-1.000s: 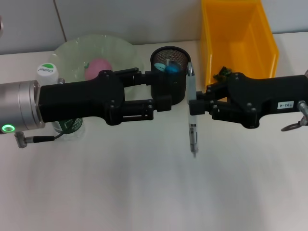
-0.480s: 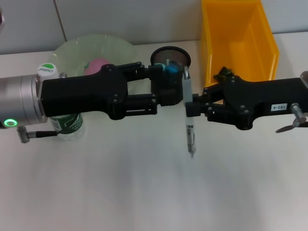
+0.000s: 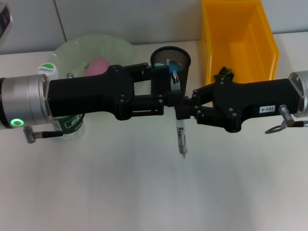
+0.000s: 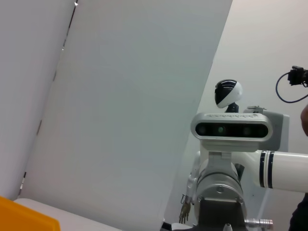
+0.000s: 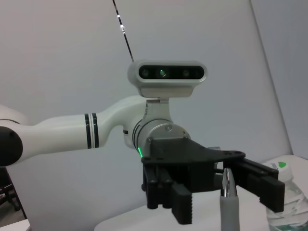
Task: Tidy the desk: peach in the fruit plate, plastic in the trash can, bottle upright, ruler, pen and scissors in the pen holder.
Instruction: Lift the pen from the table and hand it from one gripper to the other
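Observation:
The pen [image 3: 179, 130] hangs upright above the desk, just in front of the black mesh pen holder [image 3: 171, 60], with my right gripper [image 3: 185, 109] shut on its middle. My left gripper [image 3: 168, 87] reaches in from the left and is open, one finger on either side of the pen's upper end. The right wrist view shows this too: the pen's top [image 5: 227, 199] stands between the left gripper's fingers [image 5: 182, 210]. The pink peach [image 3: 98, 66] lies in the green fruit plate [image 3: 72, 48]. The bottle [image 3: 47, 71] stands upright, partly hidden by the left arm. Dark plastic [image 3: 224, 73] lies in the yellow trash can [image 3: 238, 38].
Blue-handled items [image 3: 161, 67] stick up inside the pen holder. Both arms span the middle of the desk, close in front of the holder and the trash can. The left wrist view shows the wall, my right arm, another robot behind it and a corner of the trash can [image 4: 24, 216].
My right gripper has carried the pen leftward, nearer the pen holder. My left gripper has moved right, so its fingers now flank the pen's top.

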You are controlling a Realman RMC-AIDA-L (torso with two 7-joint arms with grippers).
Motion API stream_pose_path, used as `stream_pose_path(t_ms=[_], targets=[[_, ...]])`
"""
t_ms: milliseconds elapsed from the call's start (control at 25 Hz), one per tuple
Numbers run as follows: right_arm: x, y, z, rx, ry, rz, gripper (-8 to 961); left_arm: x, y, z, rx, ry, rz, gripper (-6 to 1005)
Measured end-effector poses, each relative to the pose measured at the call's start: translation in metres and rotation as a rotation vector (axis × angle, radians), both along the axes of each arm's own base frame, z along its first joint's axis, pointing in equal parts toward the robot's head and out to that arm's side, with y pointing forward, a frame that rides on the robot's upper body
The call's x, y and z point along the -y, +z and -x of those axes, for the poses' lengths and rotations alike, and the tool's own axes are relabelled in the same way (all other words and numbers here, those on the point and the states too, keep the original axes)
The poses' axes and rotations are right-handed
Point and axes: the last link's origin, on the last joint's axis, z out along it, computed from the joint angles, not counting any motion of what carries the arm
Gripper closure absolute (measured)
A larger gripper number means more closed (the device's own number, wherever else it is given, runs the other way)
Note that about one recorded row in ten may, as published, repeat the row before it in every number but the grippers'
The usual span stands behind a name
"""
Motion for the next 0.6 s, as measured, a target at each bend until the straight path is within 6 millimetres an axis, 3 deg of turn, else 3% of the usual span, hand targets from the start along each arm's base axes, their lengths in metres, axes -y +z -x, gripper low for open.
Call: stream_pose_path(t_ms=[600], targets=[[-0.0024, -0.004, 0.0044, 0.012, 0.013, 0.005, 753, 0.0013, -0.0032, 0.0014, 0.021, 0.013, 0.011, 235]])
